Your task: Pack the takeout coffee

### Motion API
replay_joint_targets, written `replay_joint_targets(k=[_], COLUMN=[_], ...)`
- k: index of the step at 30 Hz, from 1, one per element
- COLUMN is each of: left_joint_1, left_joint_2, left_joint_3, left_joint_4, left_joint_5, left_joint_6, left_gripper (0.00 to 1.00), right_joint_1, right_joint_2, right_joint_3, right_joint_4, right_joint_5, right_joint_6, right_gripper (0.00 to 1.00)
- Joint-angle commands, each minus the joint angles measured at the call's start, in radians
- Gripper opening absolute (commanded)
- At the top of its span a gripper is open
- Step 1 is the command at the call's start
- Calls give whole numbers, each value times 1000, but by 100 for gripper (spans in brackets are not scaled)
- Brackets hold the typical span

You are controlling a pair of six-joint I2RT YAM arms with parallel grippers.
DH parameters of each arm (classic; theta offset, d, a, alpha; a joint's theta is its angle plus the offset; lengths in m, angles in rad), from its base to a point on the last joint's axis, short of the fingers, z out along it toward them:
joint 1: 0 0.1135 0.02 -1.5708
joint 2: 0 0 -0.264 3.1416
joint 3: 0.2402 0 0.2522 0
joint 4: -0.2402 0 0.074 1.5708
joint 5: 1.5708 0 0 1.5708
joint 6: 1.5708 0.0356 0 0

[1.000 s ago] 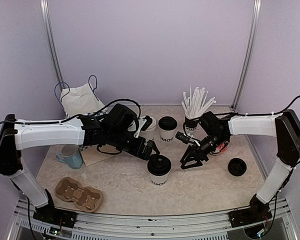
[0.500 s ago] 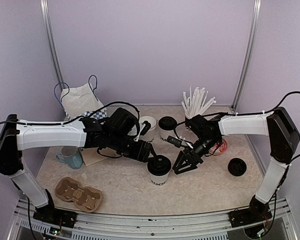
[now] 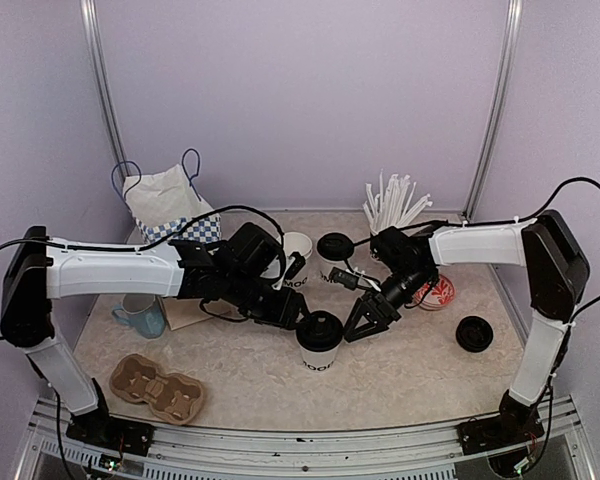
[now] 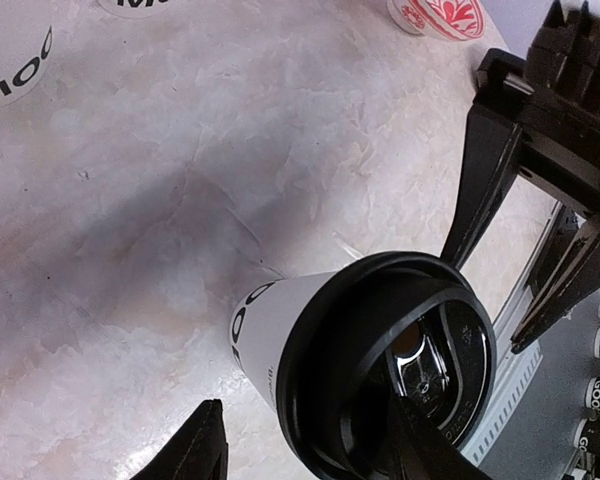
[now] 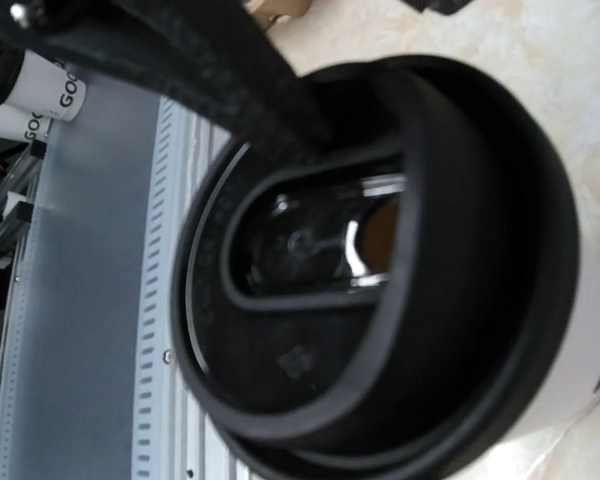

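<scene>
A white "MOOD" paper cup with a black lid stands upright at the table's middle front. It also fills the left wrist view and the right wrist view. My left gripper is open, and its fingers straddle the cup's rim from the left without clamping it. My right gripper is open just right of the cup, with its fingers beside the lid. Behind stand an open MOOD cup and a lidded MOOD cup.
A cardboard cup carrier lies at the front left, with a light-blue mug behind it. A white bag stands at the back left and a cup of straws at the back. A loose black lid and a red-and-white lid lie to the right.
My right gripper has moved left, close up to the lidded front cup. My left gripper has edged in around the cup's left side. The cup has not moved.
</scene>
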Motion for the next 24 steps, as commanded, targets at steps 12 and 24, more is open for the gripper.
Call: replay_joint_targets(k=[12,24], left_joint_1=[-11,-26], left_joint_2=[71,78], left_joint_3=[-18,-52], left_joint_4=[-34,-46], left_joint_5=[35,6], left_joint_6=[8,10], left_gripper=[46,43], right_joint_1=[3,3], right_joint_2=[100,152], right_joint_3=[80,61], right_joint_4=[-63,44], right_joint_5=[-109,109], right_joint_6=[29,200], right_gripper=[47,46])
